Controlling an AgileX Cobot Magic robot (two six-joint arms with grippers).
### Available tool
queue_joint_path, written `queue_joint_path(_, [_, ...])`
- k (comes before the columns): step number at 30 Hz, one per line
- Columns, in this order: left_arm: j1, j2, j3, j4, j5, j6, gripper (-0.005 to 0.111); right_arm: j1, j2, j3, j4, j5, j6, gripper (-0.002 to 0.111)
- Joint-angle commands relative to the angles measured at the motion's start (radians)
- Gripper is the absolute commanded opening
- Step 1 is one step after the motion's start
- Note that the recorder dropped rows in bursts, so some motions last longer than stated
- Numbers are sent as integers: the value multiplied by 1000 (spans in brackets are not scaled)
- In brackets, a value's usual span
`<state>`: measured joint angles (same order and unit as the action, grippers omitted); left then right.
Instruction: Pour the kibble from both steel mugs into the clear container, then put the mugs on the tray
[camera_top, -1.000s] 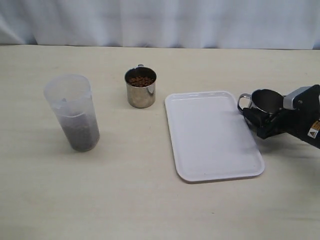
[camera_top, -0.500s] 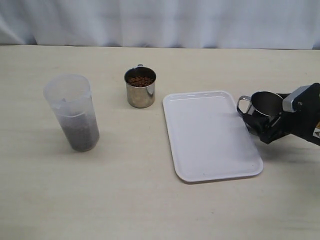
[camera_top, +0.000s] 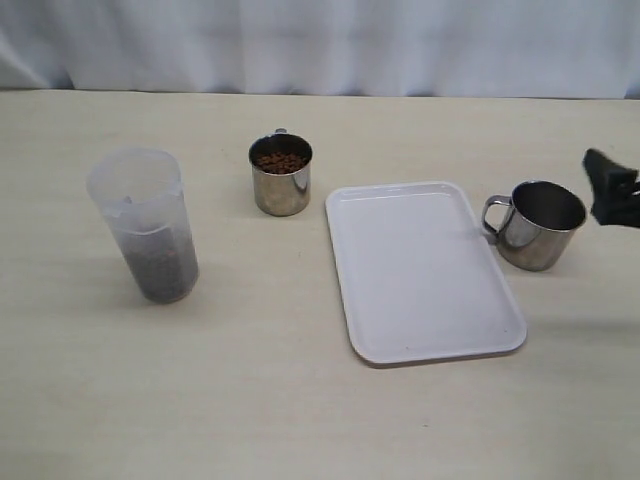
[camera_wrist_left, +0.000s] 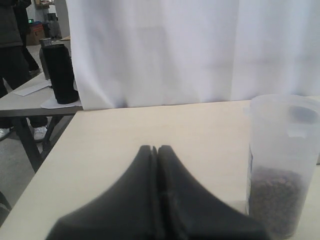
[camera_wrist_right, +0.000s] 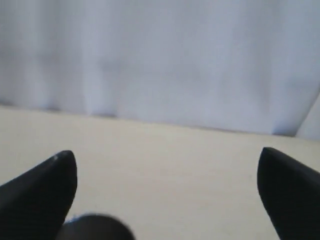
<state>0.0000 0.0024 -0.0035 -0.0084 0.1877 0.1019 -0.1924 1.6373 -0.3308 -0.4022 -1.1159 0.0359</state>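
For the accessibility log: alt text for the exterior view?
An empty steel mug stands on the table just right of the white tray, with the right tool apart from it at the frame edge. A second steel mug holding kibble sits behind the tray's left corner; a partly filled clear container stands far left.

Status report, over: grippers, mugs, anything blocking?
Left gripper shut, holding nothing. Right gripper open, apart from the empty mug, which stands on the table beside the tray, not on it. Other mug full of kibble. Nothing in the way.
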Motion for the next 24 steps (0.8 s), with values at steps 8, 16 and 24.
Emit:
queue_joint_path(8, [-1,-2,3,-3,-10,-1,0,-3,-473,274,33,-33,35,5])
queue_joint_path(16, [-1,-2,3,-3,-8,-1,0,-3,-770,331,99,302,112,5])
queue_joint_path(24, [-1,-2,3,-3,-8,-1,0,-3,-1072,331,53,651,254,5])
